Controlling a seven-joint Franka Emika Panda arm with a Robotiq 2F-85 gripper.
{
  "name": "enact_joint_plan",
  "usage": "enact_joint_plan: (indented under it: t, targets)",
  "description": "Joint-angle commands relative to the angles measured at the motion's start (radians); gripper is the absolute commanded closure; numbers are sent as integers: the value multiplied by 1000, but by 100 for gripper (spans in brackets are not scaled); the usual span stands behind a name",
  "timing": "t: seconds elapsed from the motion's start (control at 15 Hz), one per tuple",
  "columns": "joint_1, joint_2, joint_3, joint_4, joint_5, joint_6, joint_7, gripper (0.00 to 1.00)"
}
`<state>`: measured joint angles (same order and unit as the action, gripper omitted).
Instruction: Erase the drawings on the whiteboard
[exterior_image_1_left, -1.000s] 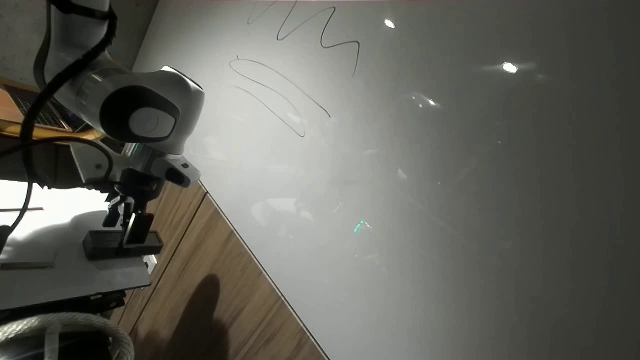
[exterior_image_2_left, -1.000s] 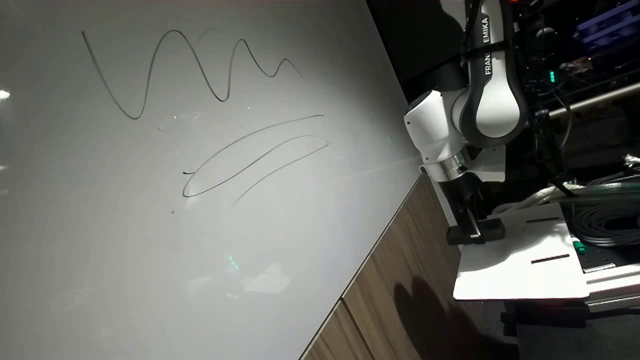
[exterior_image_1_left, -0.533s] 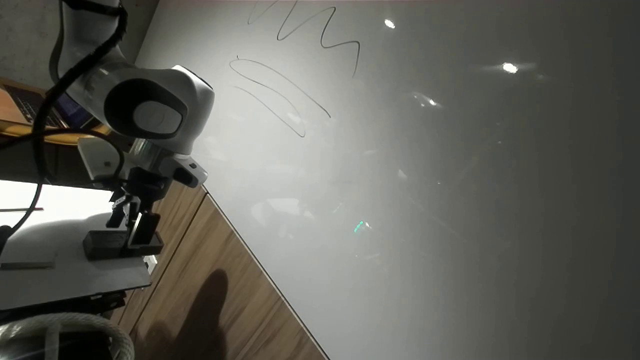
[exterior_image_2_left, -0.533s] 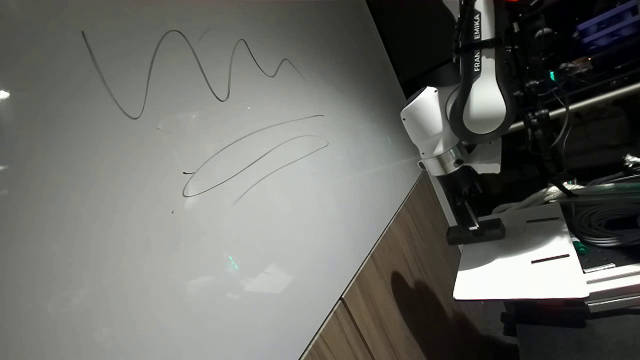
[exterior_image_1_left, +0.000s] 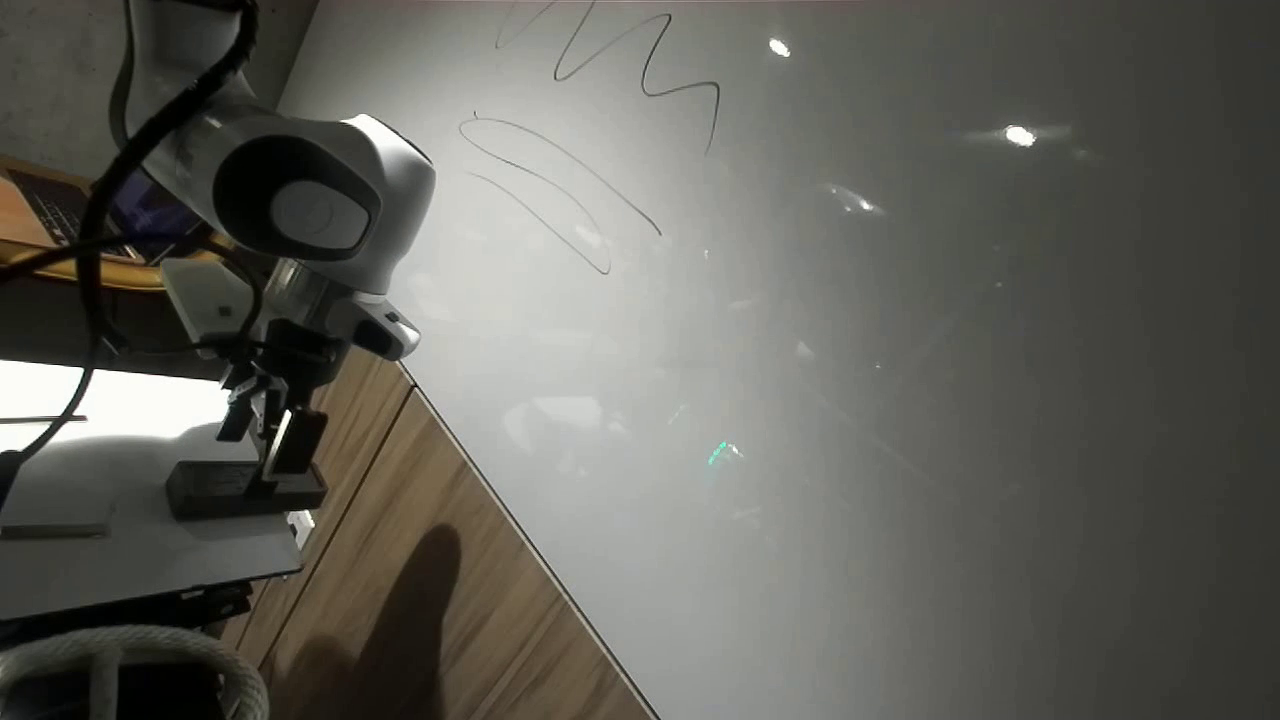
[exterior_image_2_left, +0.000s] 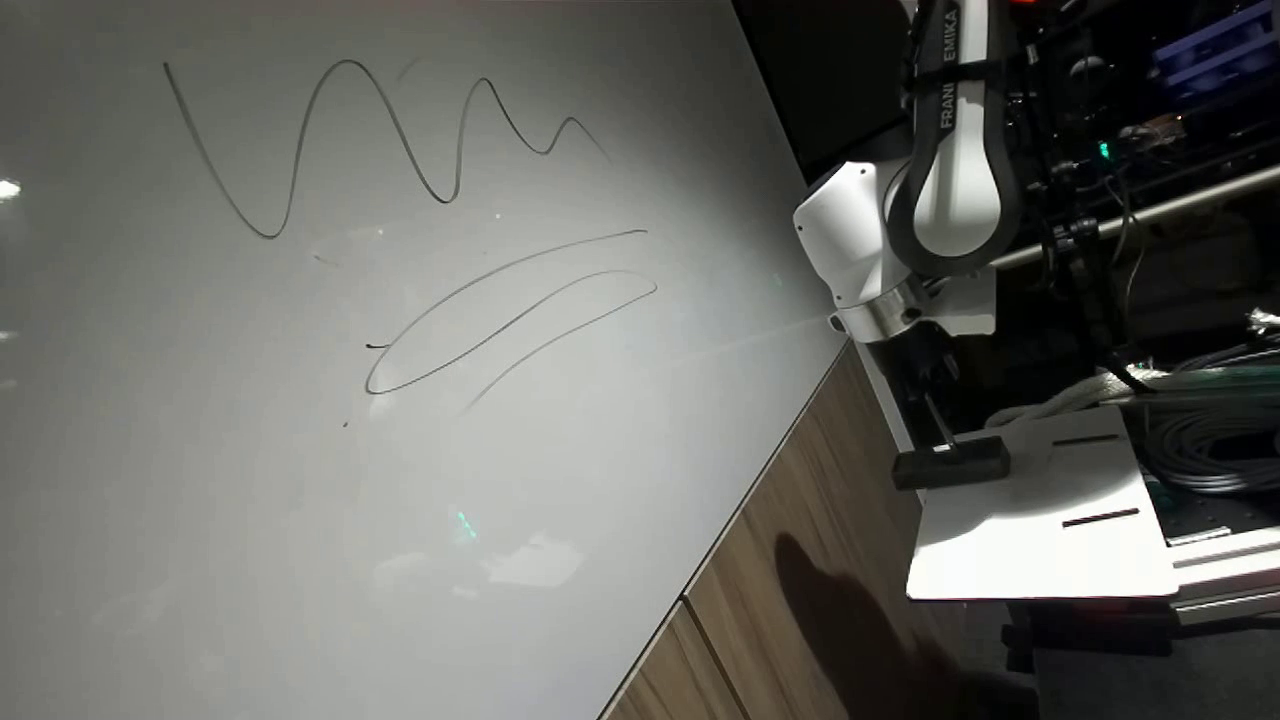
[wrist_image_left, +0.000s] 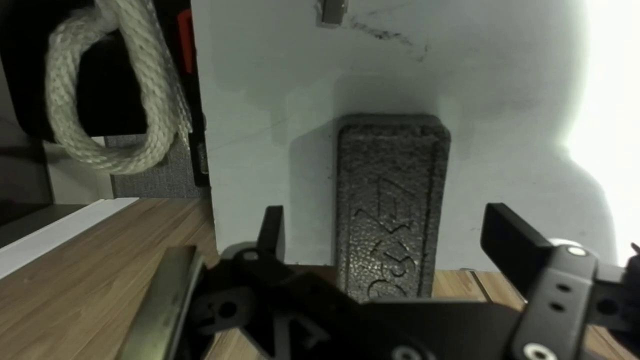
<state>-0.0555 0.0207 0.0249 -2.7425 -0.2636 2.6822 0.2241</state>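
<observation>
Exterior views, both of them, show the drawings standing on the whiteboard: a slanted loop and, toward 11 o'clock from it, a zigzag. The dark lines run with no wiped gap that I can make out. So the erasing itself looks to me not yet begun; all of it is left.

Further out, between 3 and 4 o'clock from the loop, a dark eraser lies on a small white table, one end jutting past the edge, well apart from the whiteboard. Close to it hangs the gripper with nothing in its grasp; whether it is just above or already around the eraser, I cannot tell. Its fingers are spread wide: in the wrist view one stands at the eraser's 9 o'clock, the other at its 3 o'clock, apart from it on both sides. I take this for the pick-up step. What remains, by my judgement, is pinching the eraser, carrying it over and rubbing out both shapes.

Beyond that, the arm stands at about 2 o'clock from the loop, a wooden panel between 4 and 5, and a pale rope curls at the wrist view's 10 o'clock.
</observation>
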Motion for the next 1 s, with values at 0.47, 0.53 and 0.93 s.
enact_joint_plan:
  t: [0.47, 0.53, 0.93]
  targets:
    - [32, -4, -13, -2, 67, -25, -71, 0]
    - [31, 1, -14, -2, 67, -21, -74, 0]
    - [30, 16, -18, -5, 60, -13, -72, 0]
